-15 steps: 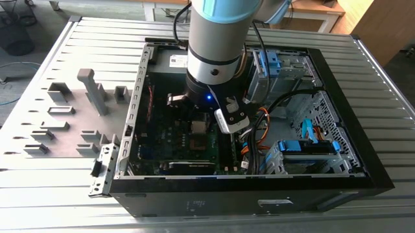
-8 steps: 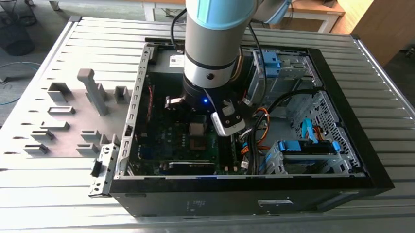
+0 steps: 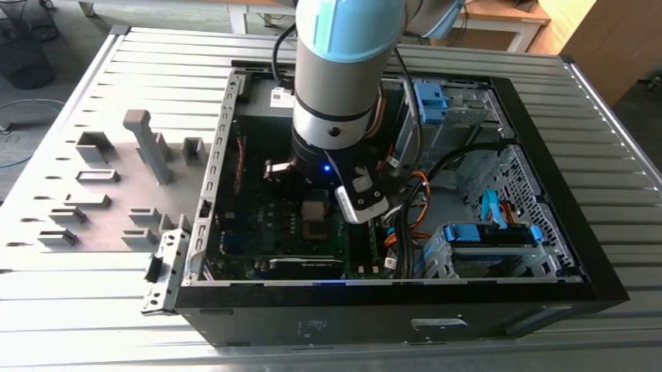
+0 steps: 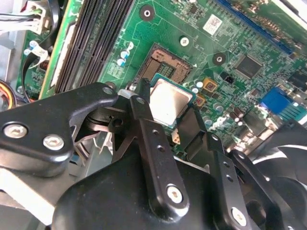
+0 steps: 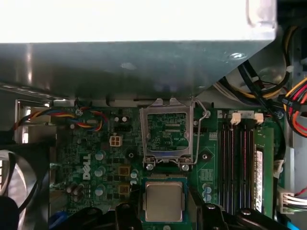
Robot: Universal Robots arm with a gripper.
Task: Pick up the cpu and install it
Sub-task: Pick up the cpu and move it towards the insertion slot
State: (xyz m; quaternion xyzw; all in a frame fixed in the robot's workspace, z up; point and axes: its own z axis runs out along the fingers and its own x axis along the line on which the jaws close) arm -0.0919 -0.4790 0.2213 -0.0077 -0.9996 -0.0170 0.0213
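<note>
In the exterior view we look down steeply into the open computer case point(image 3: 393, 314). Both wrist views ride the arm point(image 3: 342, 70), close above the motherboard point(image 5: 96, 158), sharing the cpu point(image 4: 169, 100) and socket point(image 4: 168, 67).

So the whole setup sits on a grey metal table point(image 3: 93, 287) with a ribbed, slatted top, the grooves running across from the exterior view's left to its right. Two things lie directly on it. The big one is a black computer case point(image 3: 414, 329) lying on its side, open face up, taking up the middle and the exterior view's right. Just beside it, on the exterior view's left, is a flat grey fixture plate point(image 3: 114, 194) with a tall upright post point(image 3: 145, 143) and a bunch of small raised blocks point(image 3: 91, 147). The plate's edge runs right up against the case wall.
</note>
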